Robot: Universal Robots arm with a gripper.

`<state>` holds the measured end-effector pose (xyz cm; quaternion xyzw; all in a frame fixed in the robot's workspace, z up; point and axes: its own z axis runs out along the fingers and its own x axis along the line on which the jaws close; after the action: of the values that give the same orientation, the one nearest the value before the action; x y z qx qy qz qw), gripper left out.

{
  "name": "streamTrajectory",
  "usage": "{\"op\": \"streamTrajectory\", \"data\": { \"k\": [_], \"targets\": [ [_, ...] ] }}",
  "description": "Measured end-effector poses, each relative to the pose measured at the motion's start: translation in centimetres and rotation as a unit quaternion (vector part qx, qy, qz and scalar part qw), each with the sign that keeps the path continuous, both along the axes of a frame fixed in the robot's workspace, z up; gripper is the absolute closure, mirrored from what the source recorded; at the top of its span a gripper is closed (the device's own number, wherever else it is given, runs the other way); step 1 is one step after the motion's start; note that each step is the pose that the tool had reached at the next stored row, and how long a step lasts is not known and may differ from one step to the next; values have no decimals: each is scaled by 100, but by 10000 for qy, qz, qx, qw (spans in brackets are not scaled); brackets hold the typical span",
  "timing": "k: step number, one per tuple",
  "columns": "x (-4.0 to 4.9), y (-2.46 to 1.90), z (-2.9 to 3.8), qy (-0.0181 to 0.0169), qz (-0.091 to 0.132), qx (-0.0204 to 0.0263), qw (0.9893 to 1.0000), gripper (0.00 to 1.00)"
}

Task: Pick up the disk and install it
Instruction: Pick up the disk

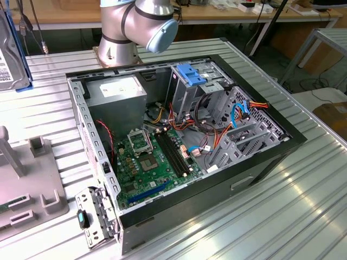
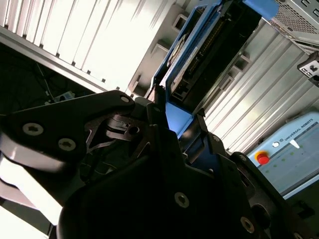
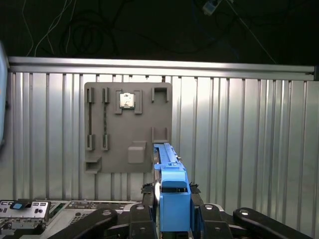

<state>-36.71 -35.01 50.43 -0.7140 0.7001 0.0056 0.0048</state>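
The gripper (image 3: 173,191) is clamping the disk (image 3: 173,204) by its blue carrier, a finger pressing on each side. It is holding the disk edge-on above the ribbed metal table (image 3: 239,139), just beside the grey tray (image 3: 127,149). In the second wrist view the gripper (image 2: 172,117) is gripping the carrier's end while the disk (image 2: 209,45) is sticking out beyond the fingers. From the exterior view, the disk (image 1: 10,51) is hanging at that view's far left, well apart from the open computer case (image 1: 184,135) and its drive cage with the blue latch (image 1: 191,73).
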Motion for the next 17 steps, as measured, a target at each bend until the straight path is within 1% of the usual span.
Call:
{"op": "streamTrajectory", "data": {
  "k": [3, 4, 5, 7, 8, 9, 11, 17],
  "targets": [
    [58, 0, 0, 0, 0, 0, 10000, 63],
    [93, 0, 0, 0, 0, 0, 10000, 63],
    [169, 0, 0, 0, 0, 0, 10000, 63],
    [209, 0, 0, 0, 0, 0, 10000, 63],
    [263, 0, 0, 0, -1, 0, 10000, 63],
    [285, 0, 0, 0, 0, 0, 10000, 63],
    [305, 0, 0, 0, 0, 0, 10000, 63],
    [307, 0, 0, 0, 0, 0, 10000, 63]
  ]
}}
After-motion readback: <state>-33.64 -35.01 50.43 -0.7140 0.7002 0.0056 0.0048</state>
